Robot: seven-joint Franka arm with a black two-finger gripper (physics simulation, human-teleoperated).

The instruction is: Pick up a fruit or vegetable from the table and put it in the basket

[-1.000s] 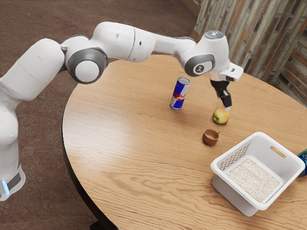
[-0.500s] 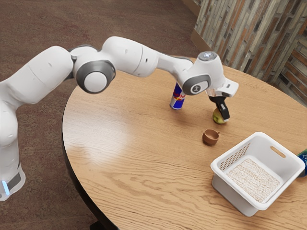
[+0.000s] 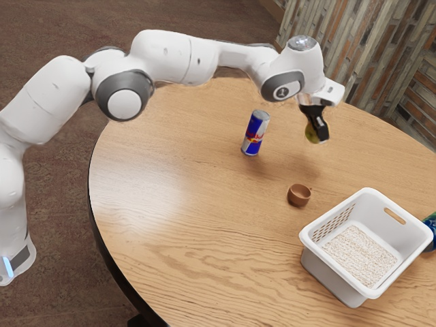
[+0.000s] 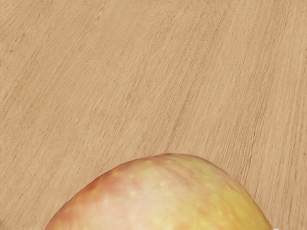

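My black gripper (image 3: pixel 317 131) is above the table in the exterior view, shut on a yellow-green apple (image 3: pixel 311 133) that hangs clear of the wood. One finger covers part of the fruit. In the wrist view the apple (image 4: pixel 168 196), yellow with a reddish side, looms large at the lower edge. The white basket (image 3: pixel 332 272) stands on the table toward the exterior view's lower right, with a pale speckled bottom; the gripper is well away from it.
A brown cup (image 3: pixel 298 196) stands between the gripper and the basket. A blue and silver can (image 3: pixel 255 133) is upright toward the exterior view's left of the gripper. Beyond the basket, a blue-green object (image 3: pixel 430 230) is partly cut off. The wooden table (image 3: pixel 184 204) has a curved edge.
My hand went down to the apple, closed on it and rose again, lifting it off the table. The basket, cup and can have stayed where they were.
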